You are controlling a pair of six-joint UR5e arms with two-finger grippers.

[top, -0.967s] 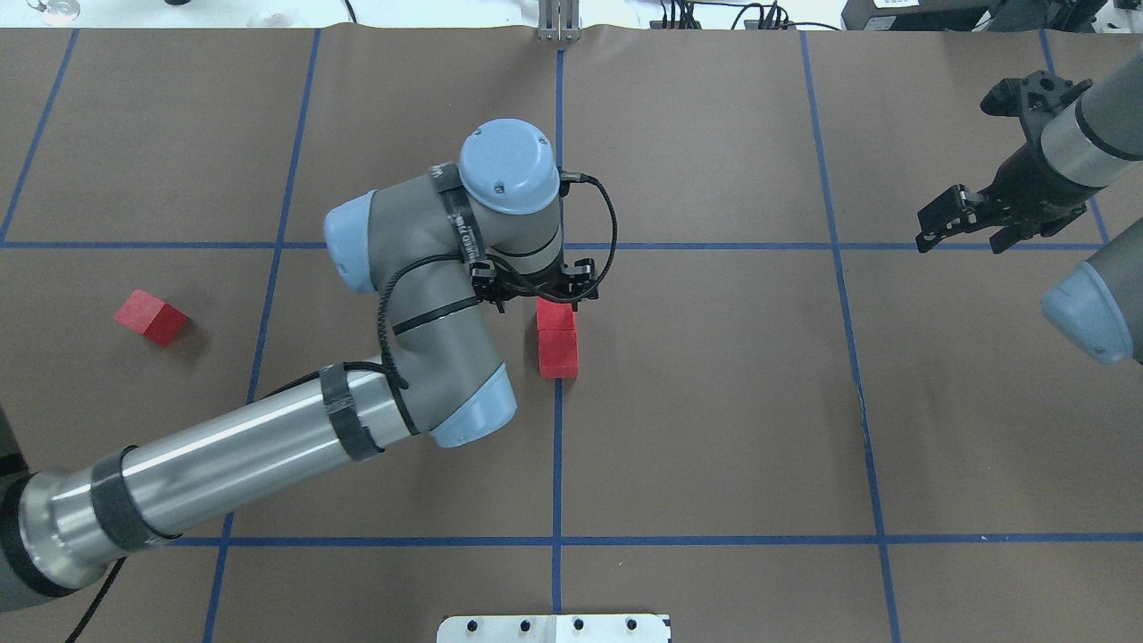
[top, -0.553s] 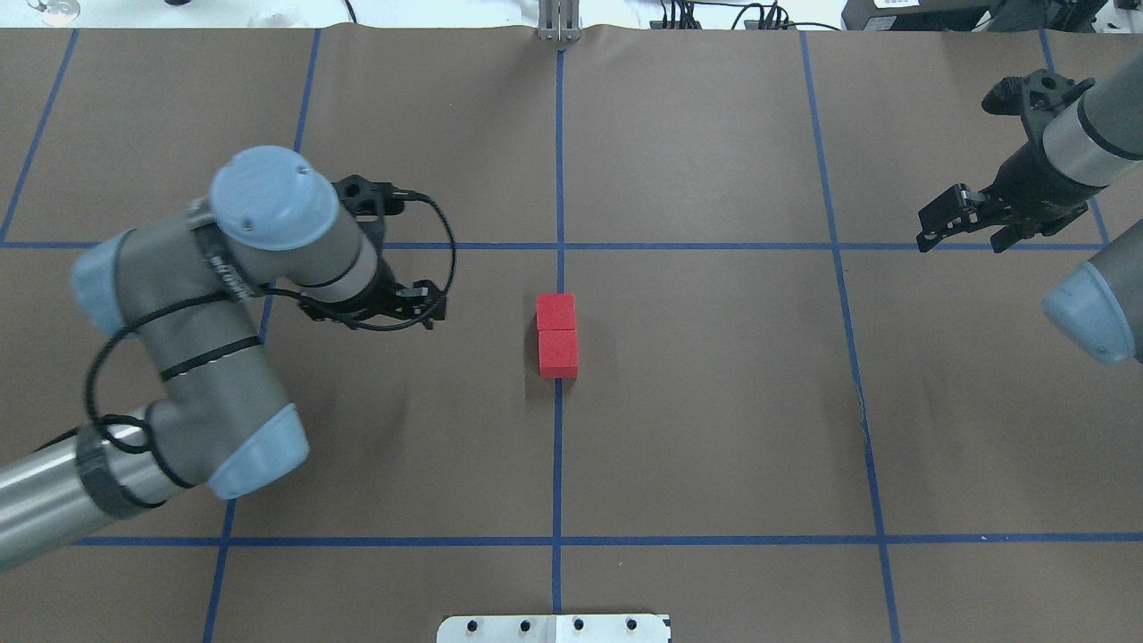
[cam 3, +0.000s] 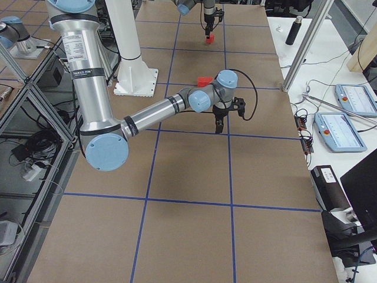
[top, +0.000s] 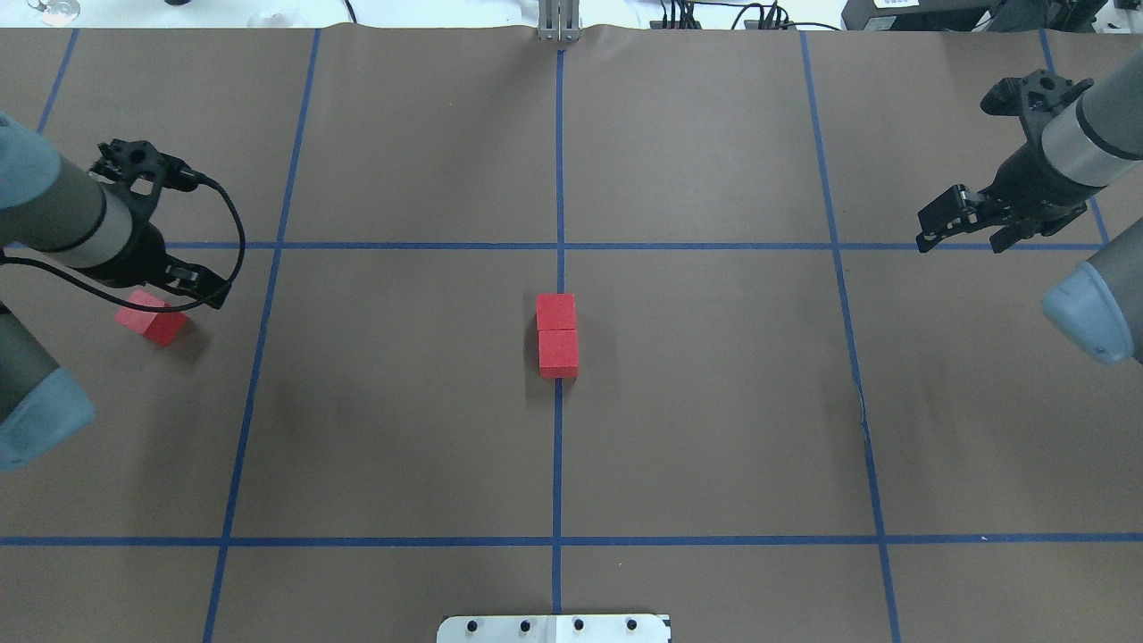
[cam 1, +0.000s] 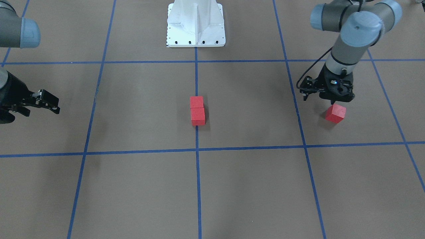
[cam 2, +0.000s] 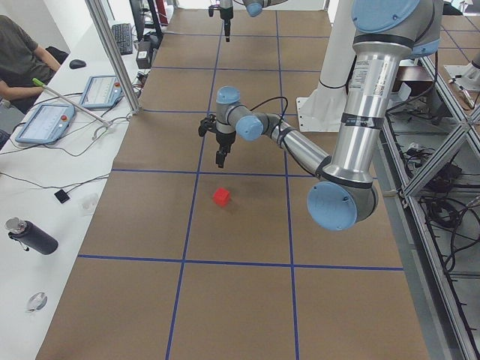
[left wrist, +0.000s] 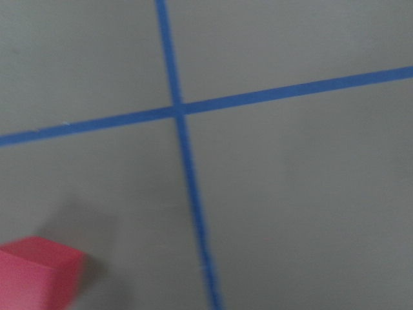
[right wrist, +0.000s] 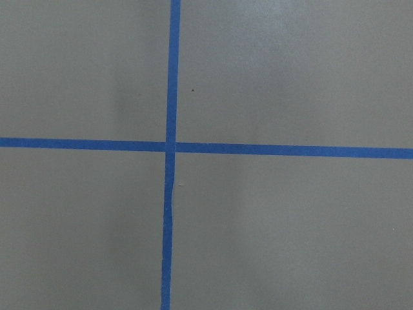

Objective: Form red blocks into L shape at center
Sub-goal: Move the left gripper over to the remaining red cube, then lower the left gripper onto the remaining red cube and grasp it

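Two red blocks (top: 557,332) lie touching end to end on the middle blue tape line at the center (top: 625,357), seen also from the front as red blocks (cam 1: 197,110). A third red block (top: 152,317) sits alone far to the left, turned at an angle; it shows as the lone block (cam 1: 335,113) from the front. My left gripper (top: 179,284) hangs open just over this lone block, pointing down, holding nothing. The left wrist view catches the block (left wrist: 39,271) at its bottom left corner. My right gripper (top: 964,234) stands open and empty at the far right.
The white robot base plate (top: 554,628) lies at the near edge on the middle line. A metal post (top: 559,22) stands at the far edge. A person (cam 2: 19,52) sits by tablets at a side table beyond the brown surface.
My left arm swung from the two center blocks far to the left and now hovers over the lone block. The pair stays put. The right arm has not moved.
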